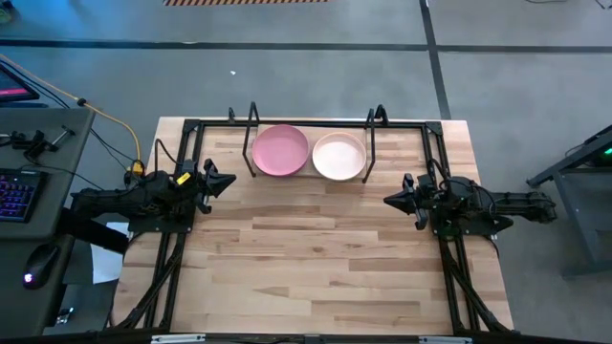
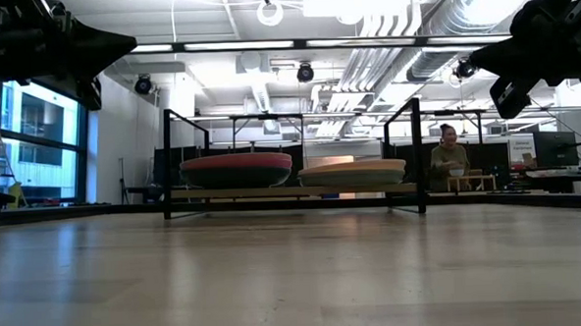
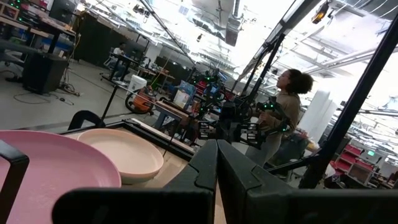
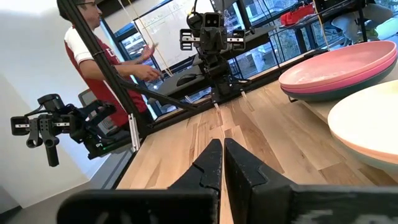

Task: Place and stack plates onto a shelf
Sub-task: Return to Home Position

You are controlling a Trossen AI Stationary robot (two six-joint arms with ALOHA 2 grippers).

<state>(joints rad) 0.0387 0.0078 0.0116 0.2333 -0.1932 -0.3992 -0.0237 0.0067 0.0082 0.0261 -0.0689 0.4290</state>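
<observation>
Two stacks of plates rest on the shelf [image 2: 292, 191] at the table's far edge. The left stack has the light pink plate [image 1: 280, 151] on top, with magenta and a dark plate under it in the right wrist view [image 4: 339, 78]. The right stack is topped by the cream plate [image 1: 339, 156], with a pale teal plate [image 2: 355, 181] below. My left gripper [image 1: 232, 181] hovers shut above the table's left side, pointing right. My right gripper [image 1: 386, 201] hovers shut on the right side, pointing left. Neither touches anything.
Bare butcher-block tabletop [image 1: 316, 258] lies between and in front of the arms. Black frame rods [image 1: 191, 124] run along the table's sides and far edge. A desk with a keyboard [image 1: 14, 196] and mouse stands off the left. People [image 2: 449, 154] stand in the room beyond.
</observation>
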